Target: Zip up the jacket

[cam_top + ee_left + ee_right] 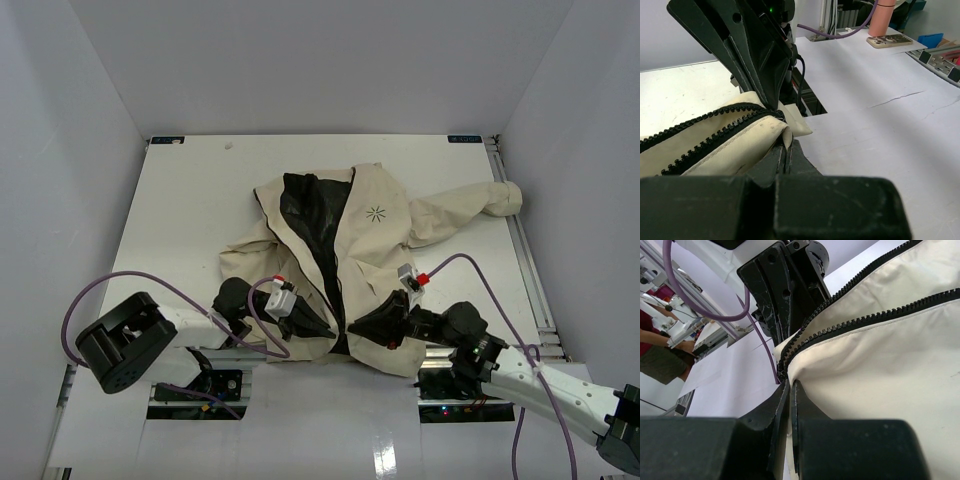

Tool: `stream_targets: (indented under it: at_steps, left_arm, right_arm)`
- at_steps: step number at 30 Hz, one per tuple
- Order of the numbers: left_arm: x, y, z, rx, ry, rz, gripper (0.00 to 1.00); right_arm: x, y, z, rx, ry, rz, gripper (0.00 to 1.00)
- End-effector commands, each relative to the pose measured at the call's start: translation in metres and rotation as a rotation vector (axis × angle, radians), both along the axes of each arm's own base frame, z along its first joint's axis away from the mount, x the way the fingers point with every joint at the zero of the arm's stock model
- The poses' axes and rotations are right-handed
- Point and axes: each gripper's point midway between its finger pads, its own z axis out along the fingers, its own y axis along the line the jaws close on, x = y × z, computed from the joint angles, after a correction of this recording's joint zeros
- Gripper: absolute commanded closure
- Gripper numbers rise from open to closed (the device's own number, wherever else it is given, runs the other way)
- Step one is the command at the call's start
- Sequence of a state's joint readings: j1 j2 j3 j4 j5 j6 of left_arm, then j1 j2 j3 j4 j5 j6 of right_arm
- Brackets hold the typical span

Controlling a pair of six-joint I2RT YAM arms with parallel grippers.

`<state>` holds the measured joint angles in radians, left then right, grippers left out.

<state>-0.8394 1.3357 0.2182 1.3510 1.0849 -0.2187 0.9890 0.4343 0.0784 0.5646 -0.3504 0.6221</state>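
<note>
The cream-beige jacket (pixel 370 250) lies open on the white table, black lining (pixel 310 225) showing, a starburst logo (pixel 376 212) on the chest. Its dark zipper teeth show in the left wrist view (pixel 705 122) and the right wrist view (pixel 860 320). My left gripper (pixel 325 330) is shut on the jacket's bottom hem corner (pixel 787 131). My right gripper (pixel 357 328) is shut on the other hem corner (pixel 790 371), just beside the left one. The two grippers face each other at the jacket's lower front edge.
White walls enclose the table (pixel 180 220) on three sides. One sleeve (pixel 470 208) stretches to the right, near the table's right rail (pixel 530 270). Purple cables (pixel 130 280) loop from both arms. Arm bases stand at the near edge.
</note>
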Motion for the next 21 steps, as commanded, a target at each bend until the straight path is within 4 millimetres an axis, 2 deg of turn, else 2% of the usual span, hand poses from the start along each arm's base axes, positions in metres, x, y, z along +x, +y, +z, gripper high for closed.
stream_targets:
  at_steps: [1,11,21]
  left_arm:
    - [-0.008,0.005,0.032,-0.142,-0.173,-0.046,1.0]
    - [0.003,0.0,0.026,-0.098,-0.136,0.018,1.0]
    - [0.006,-0.003,0.03,-0.087,-0.143,0.024,1.0]
  right_arm:
    - [0.007,-0.003,0.052,0.121,-0.077,-0.047,0.92]
    - [0.003,-0.007,0.062,0.148,-0.073,-0.044,0.92]
    - [0.0,-0.012,0.065,0.181,-0.057,-0.039,0.92]
